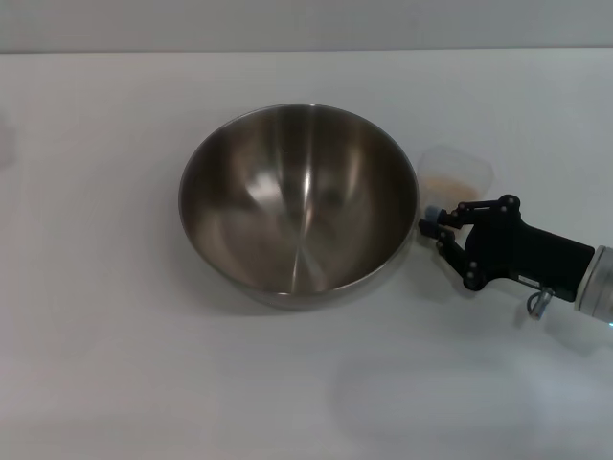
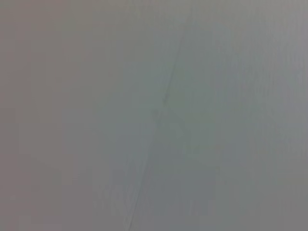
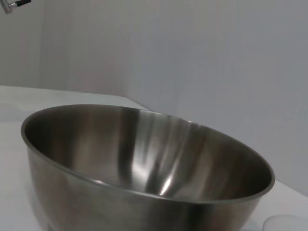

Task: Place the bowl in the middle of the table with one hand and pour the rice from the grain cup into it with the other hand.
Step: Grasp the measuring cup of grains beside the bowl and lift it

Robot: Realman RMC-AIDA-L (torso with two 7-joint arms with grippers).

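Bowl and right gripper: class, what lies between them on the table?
Head view: the grain cup separates the bowl from the right gripper.

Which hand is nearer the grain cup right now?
The right hand. It sits beside the bowl, just in front of the grain cup, fingers nearly closed. The left hand is out of the head view; its wrist view shows only a blank surface.

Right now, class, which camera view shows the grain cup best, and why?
The head view: the grain cup stands whole on the table, beside the bowl, just beyond the right gripper, with rice inside. The right wrist view shows only a sliver of its rim; the left wrist view shows none of it.
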